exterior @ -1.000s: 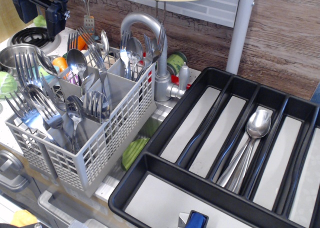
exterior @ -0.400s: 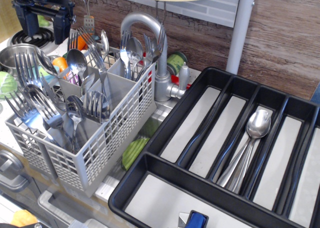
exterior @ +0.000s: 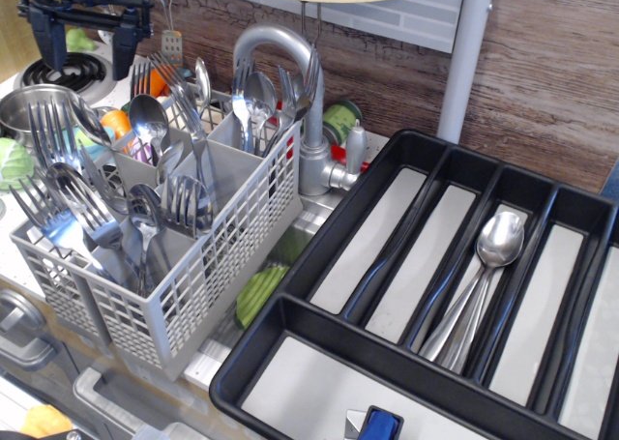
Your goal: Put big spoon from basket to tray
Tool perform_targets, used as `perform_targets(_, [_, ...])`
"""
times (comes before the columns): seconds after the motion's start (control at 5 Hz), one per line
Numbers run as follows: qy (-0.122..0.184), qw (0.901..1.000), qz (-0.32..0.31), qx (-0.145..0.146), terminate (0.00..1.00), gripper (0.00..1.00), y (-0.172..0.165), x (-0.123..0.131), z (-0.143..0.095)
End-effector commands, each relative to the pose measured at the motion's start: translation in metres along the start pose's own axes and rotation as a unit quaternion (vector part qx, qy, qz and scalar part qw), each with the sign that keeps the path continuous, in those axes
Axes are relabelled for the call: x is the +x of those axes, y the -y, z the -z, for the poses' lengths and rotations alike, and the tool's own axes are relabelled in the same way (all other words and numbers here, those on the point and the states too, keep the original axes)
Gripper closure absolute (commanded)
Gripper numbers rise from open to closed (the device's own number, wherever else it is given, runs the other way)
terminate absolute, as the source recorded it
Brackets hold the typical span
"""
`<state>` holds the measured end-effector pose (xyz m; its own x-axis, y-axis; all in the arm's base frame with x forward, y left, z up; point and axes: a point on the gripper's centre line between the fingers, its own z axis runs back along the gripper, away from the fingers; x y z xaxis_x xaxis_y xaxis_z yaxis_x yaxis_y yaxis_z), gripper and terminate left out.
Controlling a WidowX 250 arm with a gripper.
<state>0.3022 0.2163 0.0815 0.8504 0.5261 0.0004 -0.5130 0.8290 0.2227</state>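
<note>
Observation.image: basket (exterior: 208, 266) of upright cutlery (big spoon (exterior: 148, 121) among it), wide-spread empty gripper (exterior: 83, 36) above.

This is a play kitchen. A grey tap (exterior: 290, 73) stands at the back in front of a brown wood-look wall (exterior: 542, 63). A stove ring (exterior: 58, 73) and a shiny pot (exterior: 29, 111) sit at the left. A grey basket (exterior: 184, 276) is full of forks and spoons. A black tray (exterior: 387, 247) holds more spoons. Toy vegetables (exterior: 259, 290) lie on the tabletop.
</note>
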Motion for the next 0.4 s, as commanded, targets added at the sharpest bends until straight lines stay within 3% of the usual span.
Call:
perform_targets(0.0, [0.04,0.9984,-0.034,0.021,0.0,0.0,-0.0136,-0.005,-0.0126])
perform_targets(0.2, [0.047,0.9981,-0.036,0.017,0.0,0.0,-0.015,-0.0082,-0.0071])
